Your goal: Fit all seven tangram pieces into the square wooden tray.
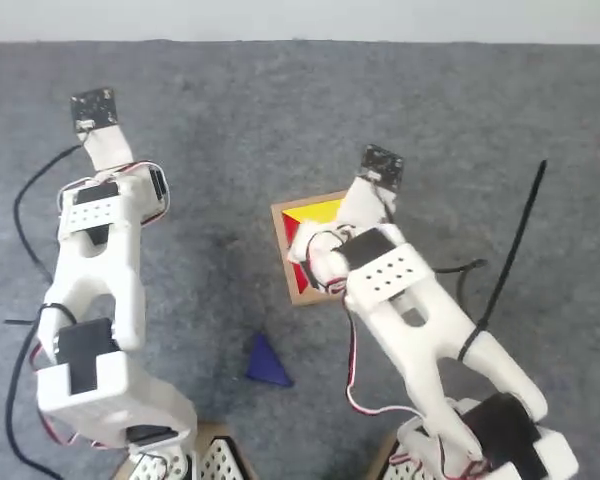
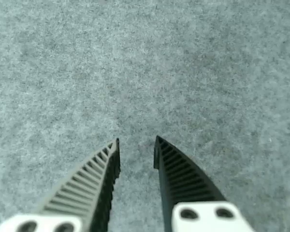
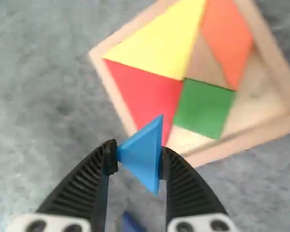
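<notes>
Near the middle of the grey worktop (image 1: 220, 110) lies the square wooden tray (image 1: 283, 250), turned so that 1 side faces the arms. The right gripper (image 3: 138, 147) hangs just over the tray's left side with its claw clamped on a light blue triangle (image 3: 146, 169). The piece is pinched by its edges with its broad face up toward the wrist camera, a hold that would let it be lowered flat into a gap. 5 pieces already sit inside the tray: a yellow triangle (image 3: 159, 46) and a red triangle (image 3: 142, 94) meeting edge to edge, a green square (image 3: 205, 106) touching the red one, an orange parallelogram (image 3: 227, 38) beside the yellow, and a small tan triangle between the yellow, orange and green ones. Bare wood shows beside the orange piece and the green square, and along the near rim by the square. The open slots look small, so the held triangle will likely need turning to match 1 of them. A dark blue triangle (image 1: 267, 362) lies on the worktop between the tray and the front edge, waiting its turn. Toward the left edge, the left gripper (image 2: 135, 142) hovers over bare worktop with its claw a little apart and holding nothing, well clear of the working arm. I judge the task a little past halfway.
</notes>
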